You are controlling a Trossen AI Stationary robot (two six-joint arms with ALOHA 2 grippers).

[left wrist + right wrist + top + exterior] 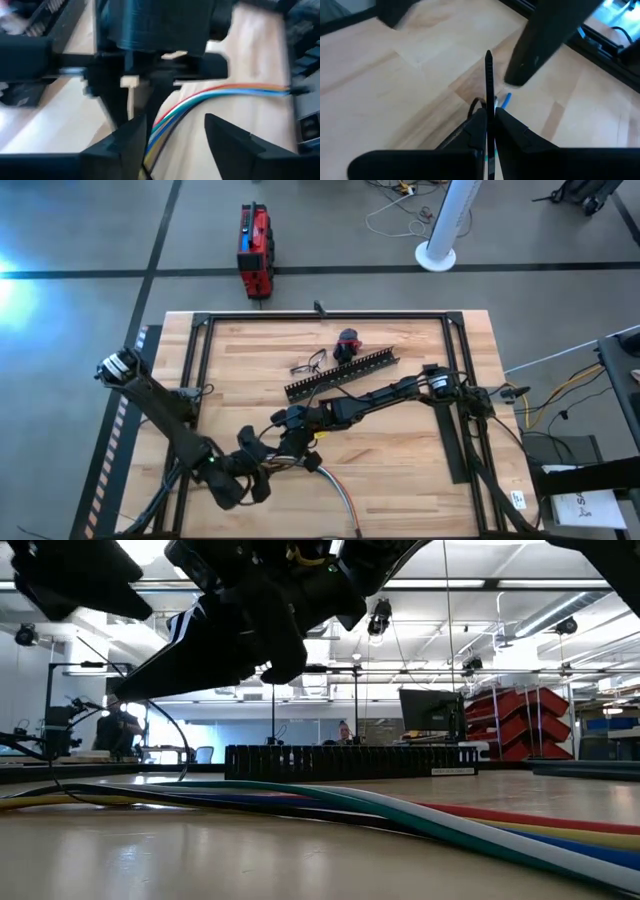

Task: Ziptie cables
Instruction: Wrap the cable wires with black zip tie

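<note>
High view: left arm stretched diagonally toward cables; left gripper placed at bundle's upper end. Right arm reached in from opposite side; right gripper set just beside it.

Low view: cables laid flat on table, both arms overhead.

Left wrist view: fingers parted, cables passed between, not gripped.

Right wrist view: ziptie pinched upright between closed fingers, above cables.
</note>
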